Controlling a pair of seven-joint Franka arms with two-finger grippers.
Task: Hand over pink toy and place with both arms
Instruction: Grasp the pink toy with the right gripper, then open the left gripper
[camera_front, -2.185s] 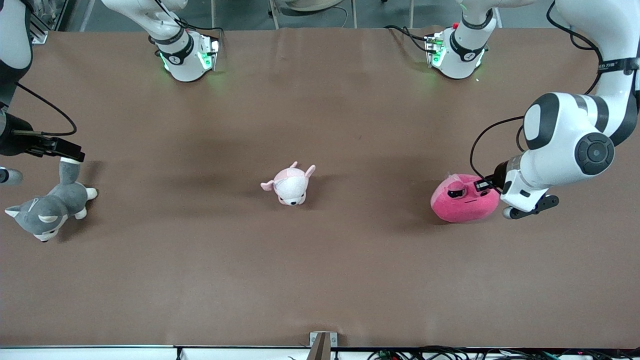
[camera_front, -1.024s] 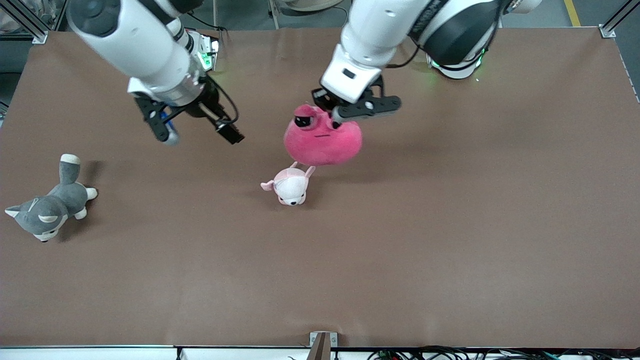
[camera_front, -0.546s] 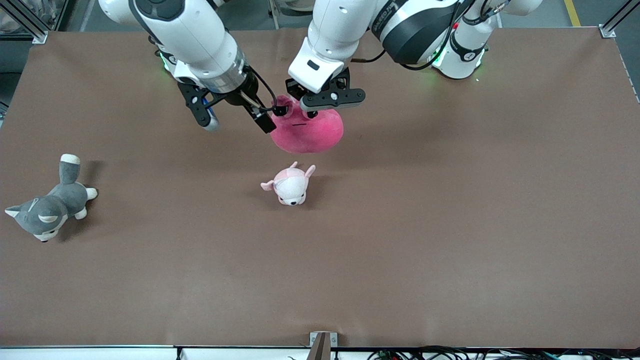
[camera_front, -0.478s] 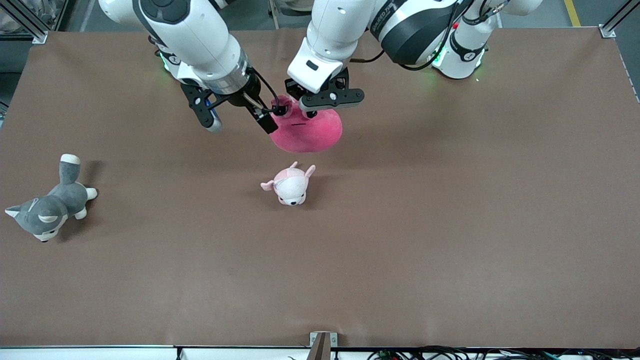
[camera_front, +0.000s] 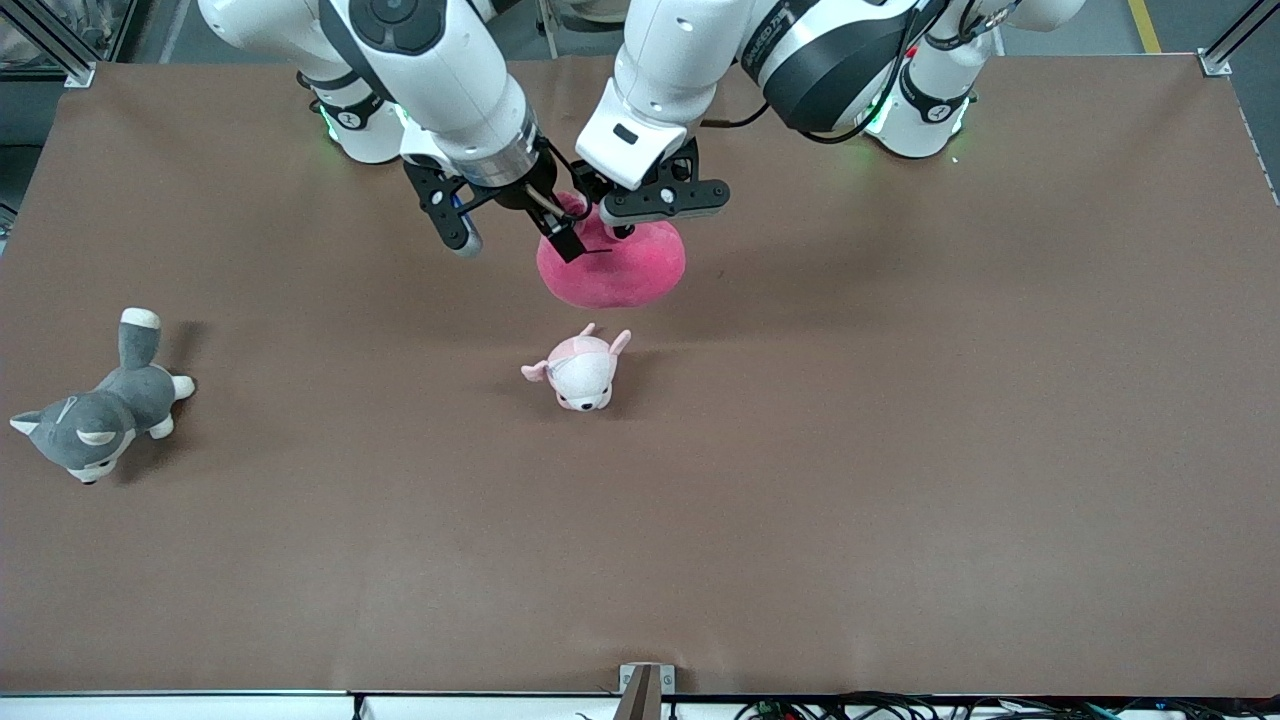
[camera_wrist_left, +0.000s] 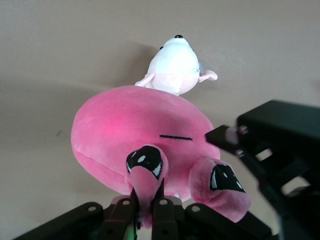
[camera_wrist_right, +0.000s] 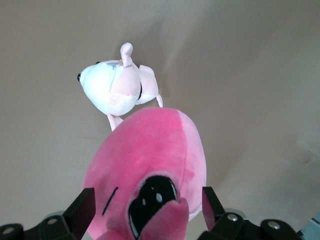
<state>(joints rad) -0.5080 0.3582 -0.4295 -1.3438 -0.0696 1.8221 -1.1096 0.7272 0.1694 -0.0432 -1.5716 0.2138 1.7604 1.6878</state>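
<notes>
Pink toy: hot pink plush, upper centre of the front view; black eye patches with white glints, a thin black line for a mouth, pink flaps on top.

Small plush animal: pale pink body and ears, white face, black nose; centre of the front view.

Grey plush animal: grey with white paws, white tail tip and pale inner ears; left edge of the front view.

Table: plain brown cover.

Left gripper and right gripper: black, on white arms with black joints.

Arm bases: white, with green lights; top of the front view.
</notes>
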